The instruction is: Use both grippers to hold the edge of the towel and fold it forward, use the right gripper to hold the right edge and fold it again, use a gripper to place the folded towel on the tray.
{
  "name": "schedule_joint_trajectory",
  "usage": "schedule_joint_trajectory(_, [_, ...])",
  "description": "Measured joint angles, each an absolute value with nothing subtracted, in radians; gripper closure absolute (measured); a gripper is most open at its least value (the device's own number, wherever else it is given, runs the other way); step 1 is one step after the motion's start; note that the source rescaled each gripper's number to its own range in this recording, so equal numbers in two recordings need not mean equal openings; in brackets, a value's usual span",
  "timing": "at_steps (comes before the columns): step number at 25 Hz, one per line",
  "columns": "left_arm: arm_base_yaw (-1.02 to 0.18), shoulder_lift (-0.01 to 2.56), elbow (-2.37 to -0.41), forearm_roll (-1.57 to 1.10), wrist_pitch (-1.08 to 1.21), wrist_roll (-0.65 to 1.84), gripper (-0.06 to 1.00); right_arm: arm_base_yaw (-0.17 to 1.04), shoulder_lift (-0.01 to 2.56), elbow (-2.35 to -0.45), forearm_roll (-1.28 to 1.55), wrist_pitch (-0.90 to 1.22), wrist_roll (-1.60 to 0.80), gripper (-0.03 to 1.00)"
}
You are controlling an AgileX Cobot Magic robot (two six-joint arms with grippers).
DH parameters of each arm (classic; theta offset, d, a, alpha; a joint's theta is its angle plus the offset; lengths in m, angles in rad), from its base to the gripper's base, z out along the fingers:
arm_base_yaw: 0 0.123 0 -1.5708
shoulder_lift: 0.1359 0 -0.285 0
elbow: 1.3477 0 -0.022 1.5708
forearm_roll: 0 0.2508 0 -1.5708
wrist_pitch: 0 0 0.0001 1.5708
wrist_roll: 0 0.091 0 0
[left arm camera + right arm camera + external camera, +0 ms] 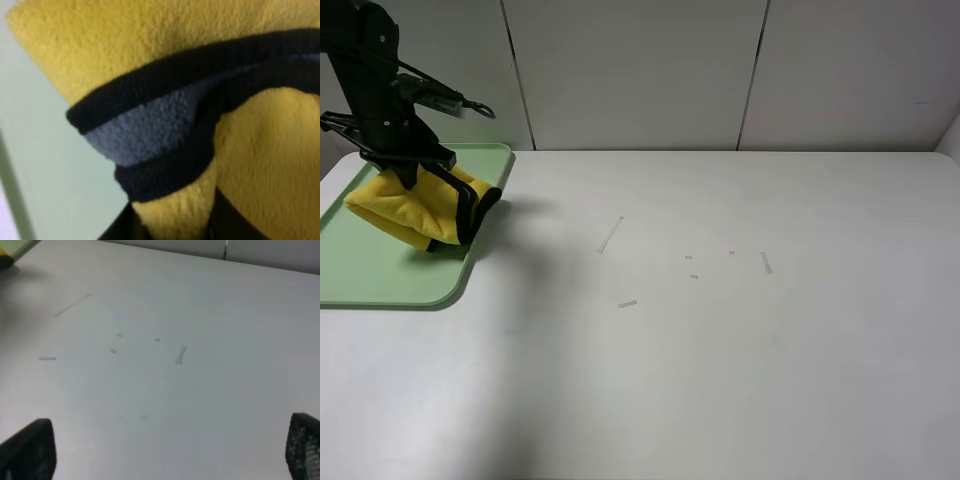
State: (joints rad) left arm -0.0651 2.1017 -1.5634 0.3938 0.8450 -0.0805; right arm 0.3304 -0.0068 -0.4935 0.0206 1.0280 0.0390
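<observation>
Exterior high view shows the yellow towel [415, 208] already folded into a compact bundle with a dark band along one edge, held by the left gripper just above the green tray [380, 275] at the far left of the white desk [720, 350]. The left gripper [415, 172] stands directly over the bundle, its fingers down at the cloth. The left wrist view is filled by the towel [150, 55] and its dark and grey band, with pale green tray surface beside it and only a dark sliver of gripper at the frame edge; those fingers are still clamped on the cloth. The right gripper [165, 452] does not appear in the exterior view; its own camera shows its fingers [27, 447] spread wide apart over bare desk with nothing between them, well clear of the tray. Judgement: both folds appear complete and the bundle hangs over the tray, not yet set down, so the placing step is near its end. Outstanding, as far as can be judged: setting the bundle down, release by the left gripper and its withdrawal clear of the tray. Small tape scraps [627, 303] lie on the desk, unrelated to the task.
</observation>
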Motion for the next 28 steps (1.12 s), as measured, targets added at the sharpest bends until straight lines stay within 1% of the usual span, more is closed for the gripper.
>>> schedule_joint_trajectory(3, [-0.043, 2.102, -1.563, 0.395, 0.845, -0.080, 0.80, 0.330, -0.007, -0.493, 0.021, 1.028, 0.039, -0.03])
schedule_joint_trajectory(9, [-0.034, 2.102, -1.563, 0.395, 0.845, -0.080, 0.79, 0.330, -0.007, -0.493, 0.021, 1.028, 0.039, -0.03])
schedule_joint_trajectory(10, [-0.034, 2.102, -1.563, 0.395, 0.845, -0.080, 0.74, 0.330, -0.007, -0.493, 0.021, 1.028, 0.039, -0.03])
schedule_joint_trajectory(11, [-0.034, 2.102, -1.563, 0.395, 0.845, -0.078, 0.63, 0.330, -0.007, -0.493, 0.021, 1.028, 0.039, -0.03])
schedule_joint_trajectory(12, [-0.034, 2.102, -1.563, 0.395, 0.845, -0.078, 0.51, 0.330, -0.007, -0.493, 0.021, 1.028, 0.039, -0.03])
schedule_joint_trajectory(13, [-0.034, 2.102, -1.563, 0.395, 0.845, -0.078, 0.33, 0.330, -0.007, -0.493, 0.021, 1.028, 0.039, -0.03])
schedule_joint_trajectory(14, [-0.034, 2.102, -1.563, 0.395, 0.846, -0.078, 0.18, 0.330, -0.007, -0.493, 0.021, 1.028, 0.039, -0.03])
schedule_joint_trajectory(15, [-0.034, 2.102, -1.563, 0.395, 0.846, -0.074, 0.09, 0.330, -0.007, -0.493, 0.021, 1.028, 0.039, -0.03])
schedule_joint_trajectory(17, [-0.034, 2.102, -1.563, 0.401, 0.853, -0.062, 0.00, 0.330, -0.007, -0.493, 0.021, 1.028, 0.039, -0.03])
schedule_joint_trajectory(21, [-0.034, 2.102, -1.563, 0.413, 0.880, -0.045, -0.05, 0.330, -0.007, -0.493, 0.021, 1.028, 0.039, -0.03])
schedule_joint_trajectory(28, [-0.035, 2.096, -1.563, 0.416, 0.952, -0.041, -0.06, 0.330, -0.007, -0.493, 0.021, 1.028, 0.039, -0.03])
